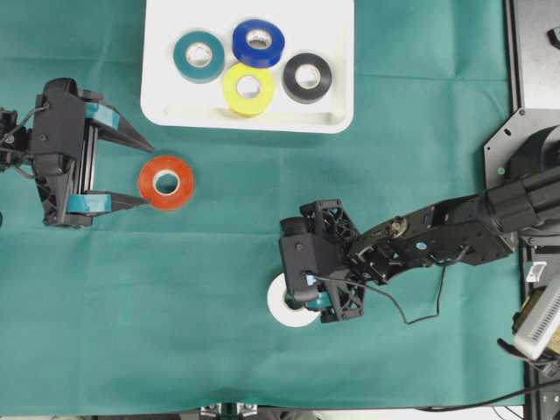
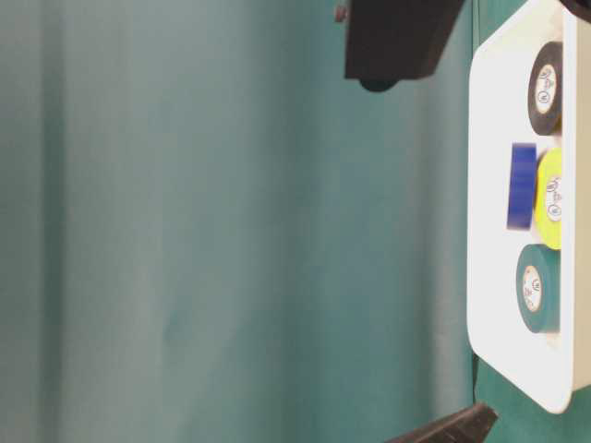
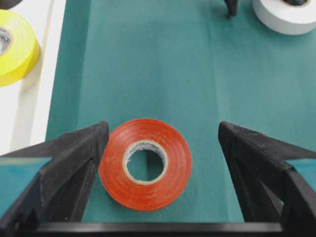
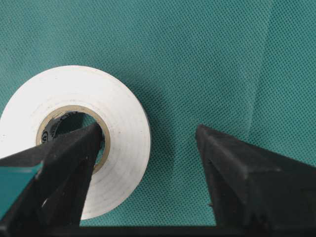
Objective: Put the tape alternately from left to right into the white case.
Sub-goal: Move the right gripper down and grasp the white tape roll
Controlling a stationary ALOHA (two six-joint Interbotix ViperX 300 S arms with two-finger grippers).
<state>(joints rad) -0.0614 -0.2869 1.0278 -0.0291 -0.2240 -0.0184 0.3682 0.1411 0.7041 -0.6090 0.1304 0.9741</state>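
The white case [image 1: 166,105] lies at the back with teal [image 1: 199,56], blue [image 1: 258,43], yellow [image 1: 248,87] and black [image 1: 307,77] tape rolls inside. A red roll [image 1: 166,182] lies flat on the green cloth in front of it. My left gripper [image 1: 147,174] stands open with the red roll [image 3: 145,164] just beyond and below its fingertips. The white roll [image 1: 287,313] lies nearer the front. My right gripper [image 4: 148,138] is open over the white roll [image 4: 94,143], one finger [image 4: 74,158] in its core, the other outside with a gap.
The right arm's base plate [image 1: 525,149] fills the right edge, and a thin black cable [image 1: 420,311] loops below that arm. In the table-level view the case [image 2: 489,185] shows at the right, with a dark arm part [image 2: 397,37] above.
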